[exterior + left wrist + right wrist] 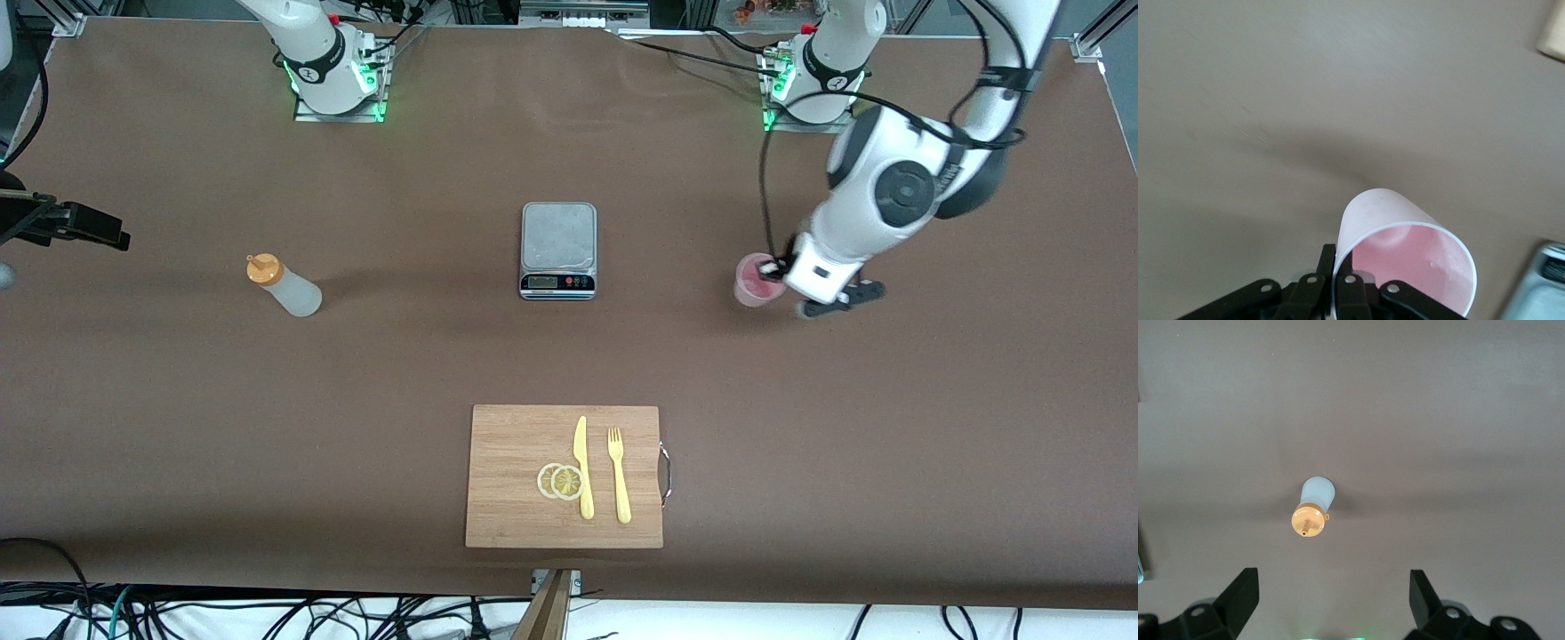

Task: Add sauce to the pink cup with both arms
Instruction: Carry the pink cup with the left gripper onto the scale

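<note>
Bare brown table (178,427) surrounds the sauce (284,286) (standing at the right arm's end). The right gripper (1331,600) hangs spread wide above it. The left gripper (1333,293) pinches the cup (756,279) rim.

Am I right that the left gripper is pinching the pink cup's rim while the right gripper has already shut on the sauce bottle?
Not quite. The left gripper does pinch the pink cup at its rim, but the right gripper is open and holds nothing. The right wrist view shows its fingers spread above the sauce bottle, which stands untouched on the table.
</note>
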Motion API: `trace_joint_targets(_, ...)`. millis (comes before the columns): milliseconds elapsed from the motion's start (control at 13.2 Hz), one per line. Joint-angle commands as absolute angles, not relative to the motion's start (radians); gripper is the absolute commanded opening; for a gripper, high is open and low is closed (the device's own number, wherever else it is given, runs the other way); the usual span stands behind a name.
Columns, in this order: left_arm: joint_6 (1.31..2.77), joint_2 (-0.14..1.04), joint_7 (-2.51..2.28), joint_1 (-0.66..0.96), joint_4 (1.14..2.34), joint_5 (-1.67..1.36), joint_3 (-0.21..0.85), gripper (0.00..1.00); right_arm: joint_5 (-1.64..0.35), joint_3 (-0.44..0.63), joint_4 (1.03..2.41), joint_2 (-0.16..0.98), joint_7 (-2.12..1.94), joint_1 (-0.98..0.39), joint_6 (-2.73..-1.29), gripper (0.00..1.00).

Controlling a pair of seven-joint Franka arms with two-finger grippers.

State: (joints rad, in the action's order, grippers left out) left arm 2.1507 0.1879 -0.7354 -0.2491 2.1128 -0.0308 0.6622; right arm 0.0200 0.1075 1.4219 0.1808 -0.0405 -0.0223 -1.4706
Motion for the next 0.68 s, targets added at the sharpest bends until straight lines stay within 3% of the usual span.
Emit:
trace_joint_targets(0,2.221,0.267,-0.944,-0.148,2.076,-0.051,0.727,0.0,0.023,0.106,1.396,0.19,-0.049,-0.009,-1.456,1.0)
trace_joint_targets(379,2.243,0.468,-1.204,0.112,1.896,-0.035,0.715,0.0,0.023,0.106,1.396,0.192,-0.049,-0.008,-1.459,1.0)
trace_joint_targets(606,2.328,0.52,-1.284,0.187,1.884,0.007,0.706,0.0,0.023,0.106,1.396,0.192,-0.048,-0.006,-1.46,1.0)
